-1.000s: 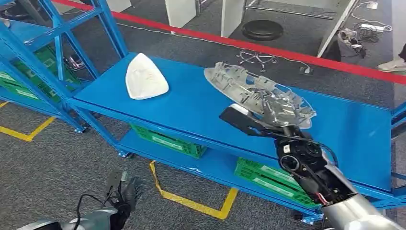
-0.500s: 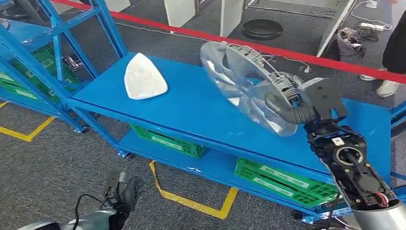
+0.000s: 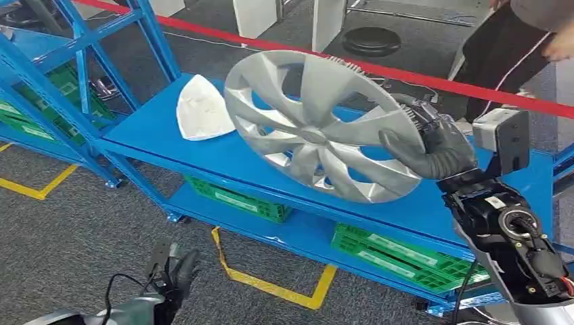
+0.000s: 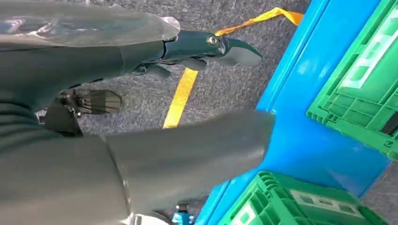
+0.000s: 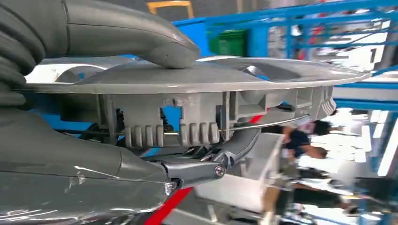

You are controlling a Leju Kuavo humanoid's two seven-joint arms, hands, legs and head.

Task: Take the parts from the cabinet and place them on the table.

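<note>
Blue steel shelving (image 3: 284, 152) fills the room ahead of the robot. Down at the far left the left hand (image 3: 174, 274) hangs low over the grey carpet, holding nothing; the left wrist view shows its fingers (image 4: 220, 47) loosely spread over a yellow floor line (image 3: 271, 288). On the left end of the shelf lies a white part (image 3: 203, 112), flat and untouched. Next along is the hubcap (image 3: 318, 125), silver, spoked, tipped up with its face towards the robot and lifted off the shelf. The right hand (image 3: 433, 149) grips it by its right rim, thumb (image 5: 131, 33) on the face, the other fingers (image 5: 234, 145) hooked behind among the clips. So the cap juts out leftward from that hand, its whole span cantilevered from a single edge hold. Green crates (image 3: 399, 254) sit on the lower shelf beneath. Behind, past a red tape (image 3: 406, 71), a person (image 3: 514, 47) stands at the far right.

I see no bench from here, so I'd guess the robot must turn away to set the cap down. The right hand alone carries it, and the left is well apart.
</note>
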